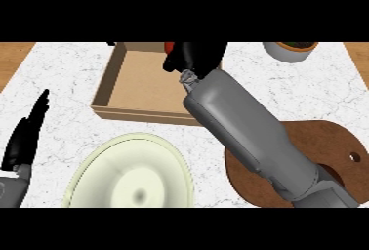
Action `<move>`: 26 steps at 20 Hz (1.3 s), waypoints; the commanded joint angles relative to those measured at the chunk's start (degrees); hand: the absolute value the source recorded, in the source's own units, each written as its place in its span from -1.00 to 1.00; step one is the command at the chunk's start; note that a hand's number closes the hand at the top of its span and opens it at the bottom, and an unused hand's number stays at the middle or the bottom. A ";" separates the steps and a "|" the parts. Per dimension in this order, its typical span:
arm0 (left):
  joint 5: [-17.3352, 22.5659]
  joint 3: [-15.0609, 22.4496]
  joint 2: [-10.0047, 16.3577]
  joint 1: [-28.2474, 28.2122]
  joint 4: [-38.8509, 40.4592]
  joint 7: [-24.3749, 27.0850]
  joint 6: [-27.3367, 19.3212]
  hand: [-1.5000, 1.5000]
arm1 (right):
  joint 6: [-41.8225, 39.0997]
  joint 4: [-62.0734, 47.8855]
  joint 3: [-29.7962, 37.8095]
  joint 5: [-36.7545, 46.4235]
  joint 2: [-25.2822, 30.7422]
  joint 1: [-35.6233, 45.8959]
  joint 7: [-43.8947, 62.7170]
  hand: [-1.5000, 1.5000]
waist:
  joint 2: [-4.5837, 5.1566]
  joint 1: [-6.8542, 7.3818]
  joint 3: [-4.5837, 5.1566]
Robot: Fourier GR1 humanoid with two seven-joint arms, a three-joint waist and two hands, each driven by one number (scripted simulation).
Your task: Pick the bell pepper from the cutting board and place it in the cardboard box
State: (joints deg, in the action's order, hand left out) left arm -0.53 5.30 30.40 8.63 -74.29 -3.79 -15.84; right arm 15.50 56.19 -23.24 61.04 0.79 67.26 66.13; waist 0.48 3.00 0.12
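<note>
bell pepper (168, 47) is off the cutting board (328, 139) now: a red sliver shows beside my right robot hand (194, 56), whose fingers curl round it over the far right corner of the cardboard box (108, 90). what's left, i judge, is lowering it inside and letting go. my left robot hand (25, 132) rests open at the table's (302, 93) left edge. a pale plate (130, 158) sits just before the box and a potted plant (284, 53) far right (neither in the way).
</note>
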 commanded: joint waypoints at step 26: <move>-1.69 0.12 -1.42 6.04 2.63 0.03 2.48 0.00 | 33.35 -37.24 21.08 -9.93 -0.78 9.33 -12.40 -1.00 | 2.10 3.42 -0.06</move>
State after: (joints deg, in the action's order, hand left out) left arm -2.06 5.85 28.55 12.91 -72.87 -2.95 -13.92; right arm 40.84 20.68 -2.23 50.78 0.28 76.07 54.52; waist 2.46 6.62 0.04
